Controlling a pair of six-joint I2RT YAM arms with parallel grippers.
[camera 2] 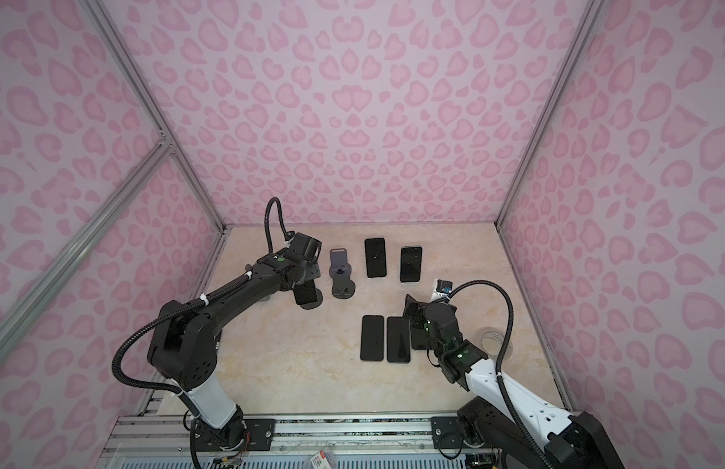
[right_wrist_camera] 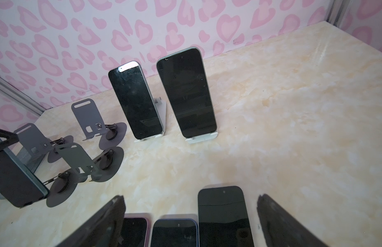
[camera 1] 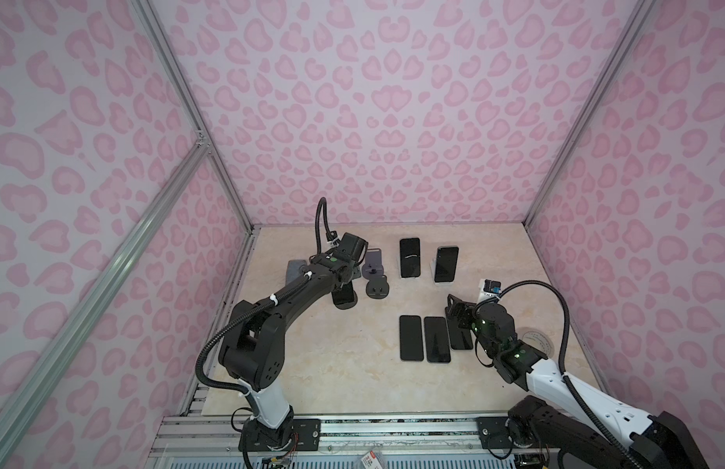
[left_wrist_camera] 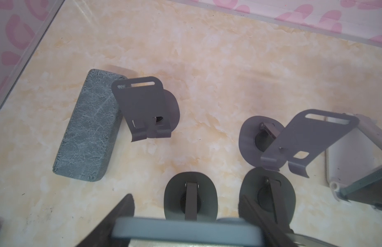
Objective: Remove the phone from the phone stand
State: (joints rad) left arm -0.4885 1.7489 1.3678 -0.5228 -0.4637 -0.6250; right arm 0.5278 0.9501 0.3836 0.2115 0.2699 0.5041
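Spreading widest is a beige marbled table (camera 1: 352, 385). The right gripper (right_wrist_camera: 190, 196) hangs wide open above three dark phones (camera 1: 437, 339) flat just right of its middle. Near the left edge, the dark phone in a grey-blue case (left_wrist_camera: 185, 232) rests on a dark oval-footed stand (left_wrist_camera: 175, 192); the left gripper (left_wrist_camera: 187, 195) straddles its top (pinched or not, I cannot tell). A red-and-white label (camera 1: 367, 461) below the table's front edge is unreadable.
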